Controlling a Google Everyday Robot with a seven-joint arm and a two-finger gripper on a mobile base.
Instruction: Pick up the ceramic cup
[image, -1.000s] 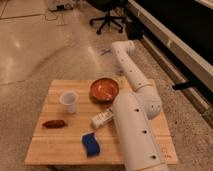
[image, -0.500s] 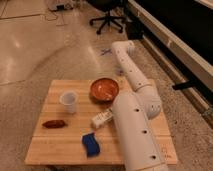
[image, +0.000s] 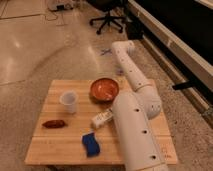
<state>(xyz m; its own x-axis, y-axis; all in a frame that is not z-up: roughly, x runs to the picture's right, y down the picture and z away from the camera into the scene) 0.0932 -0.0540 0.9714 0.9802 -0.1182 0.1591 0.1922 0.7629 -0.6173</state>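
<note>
While cup (image: 68, 101) sits unmoved, tool (image: 121, 48) stays above table's far edge.

Polished speckled floor (image: 30, 55), black office chair (image: 107, 20), wooden table (image: 60, 145).

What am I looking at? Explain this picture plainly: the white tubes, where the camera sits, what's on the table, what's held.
The white tubes are one robot arm, jointed like an elbow, reaching from the bottom edge out to the far side of the table. This single picture looks down over the arm; where the camera is mounted I cannot say. On that wooden table stands a white cup, left of an orange-brown bowl; nearer lie a white bottle, a blue sponge and a small reddish-brown thing. The claw sits at the arm's far tip, over the table's far edge, turned out of sight. Nothing is held; the cup stands alone, untouched.
</note>
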